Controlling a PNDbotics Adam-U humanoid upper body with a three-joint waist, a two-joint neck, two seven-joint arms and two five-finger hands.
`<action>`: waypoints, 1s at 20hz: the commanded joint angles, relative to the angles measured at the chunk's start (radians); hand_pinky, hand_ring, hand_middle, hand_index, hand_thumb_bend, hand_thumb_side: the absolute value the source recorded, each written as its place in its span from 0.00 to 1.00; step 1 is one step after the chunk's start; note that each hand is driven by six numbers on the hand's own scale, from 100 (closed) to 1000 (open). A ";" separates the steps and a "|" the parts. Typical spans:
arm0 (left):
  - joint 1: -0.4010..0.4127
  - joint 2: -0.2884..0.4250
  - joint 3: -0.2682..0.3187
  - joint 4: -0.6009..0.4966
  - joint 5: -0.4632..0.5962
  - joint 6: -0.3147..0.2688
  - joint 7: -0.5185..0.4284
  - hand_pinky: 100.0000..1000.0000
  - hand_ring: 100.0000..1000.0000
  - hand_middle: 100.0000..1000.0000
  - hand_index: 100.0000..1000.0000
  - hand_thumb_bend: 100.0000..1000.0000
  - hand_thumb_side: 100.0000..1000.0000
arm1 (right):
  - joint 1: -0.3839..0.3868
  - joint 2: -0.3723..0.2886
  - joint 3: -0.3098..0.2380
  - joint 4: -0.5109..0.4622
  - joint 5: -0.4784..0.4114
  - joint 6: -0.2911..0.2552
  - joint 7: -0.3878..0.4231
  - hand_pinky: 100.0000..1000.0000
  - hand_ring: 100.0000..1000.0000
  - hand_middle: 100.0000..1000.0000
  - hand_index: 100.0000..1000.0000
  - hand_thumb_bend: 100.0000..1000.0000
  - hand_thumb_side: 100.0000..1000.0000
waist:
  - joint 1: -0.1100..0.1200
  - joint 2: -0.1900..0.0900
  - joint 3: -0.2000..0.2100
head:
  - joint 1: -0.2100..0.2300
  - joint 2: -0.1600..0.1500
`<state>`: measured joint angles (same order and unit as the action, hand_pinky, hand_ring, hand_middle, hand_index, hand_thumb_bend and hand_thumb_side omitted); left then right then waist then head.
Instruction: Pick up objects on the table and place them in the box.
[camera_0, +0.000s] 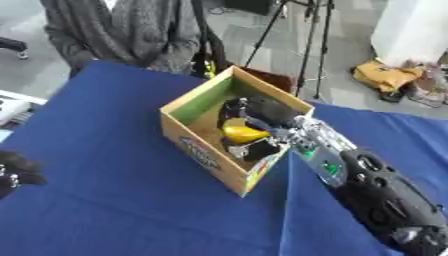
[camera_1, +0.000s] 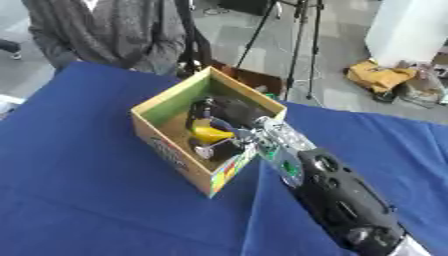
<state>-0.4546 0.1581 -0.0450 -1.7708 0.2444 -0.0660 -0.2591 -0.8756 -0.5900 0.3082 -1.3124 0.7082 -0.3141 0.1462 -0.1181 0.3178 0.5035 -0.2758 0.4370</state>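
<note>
A cardboard box (camera_0: 203, 150) with green inner walls and a printed front stands open on the blue table (camera_0: 105, 200). My right hand (camera_0: 258, 114) reaches into it from the right, its black fingers curled round a yellow rounded object (camera_0: 241, 133) low inside the box. The small pale piece just below the yellow object is part of my right hand's fingers. My right forearm (camera_1: 337, 197) runs to the lower right corner. In the left eye view my left hand (camera_0: 17, 172) hovers at the left edge, fingers relaxed, holding nothing.
A person in a grey sweater (camera_0: 122, 30) sits at the table's far edge, touching nothing. Tripod legs (camera_0: 306, 45) and bags (camera_0: 389, 75) are on the floor beyond. A white object (camera_0: 10, 109) shows at the left edge.
</note>
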 joint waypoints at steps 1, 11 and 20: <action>0.000 0.019 0.009 -0.006 -0.010 -0.002 0.003 0.59 0.62 0.52 0.64 0.30 0.94 | -0.021 -0.051 -0.025 -0.102 -0.080 0.033 -0.019 0.64 0.69 0.69 0.70 0.00 0.28 | 0.010 -0.030 -0.016 | 0.025 0.002; 0.065 0.026 0.036 0.026 -0.040 0.001 0.030 0.59 0.62 0.52 0.64 0.30 0.94 | 0.088 -0.128 -0.148 -0.276 -0.209 0.147 -0.076 0.53 0.65 0.68 0.73 0.00 0.53 | 0.020 -0.097 -0.146 | 0.139 0.072; 0.119 0.075 0.112 0.065 -0.076 -0.020 0.115 0.59 0.63 0.53 0.63 0.30 0.95 | 0.312 -0.056 -0.241 -0.498 -0.348 0.266 -0.214 0.48 0.61 0.64 0.72 0.00 0.70 | 0.050 -0.112 -0.371 | 0.276 0.097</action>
<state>-0.3280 0.2096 0.0486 -1.6975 0.1756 -0.0819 -0.1576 -0.5555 -0.6417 0.0855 -1.7647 0.3846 -0.0645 -0.0470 -0.0713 0.2263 0.1203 -0.0175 0.5280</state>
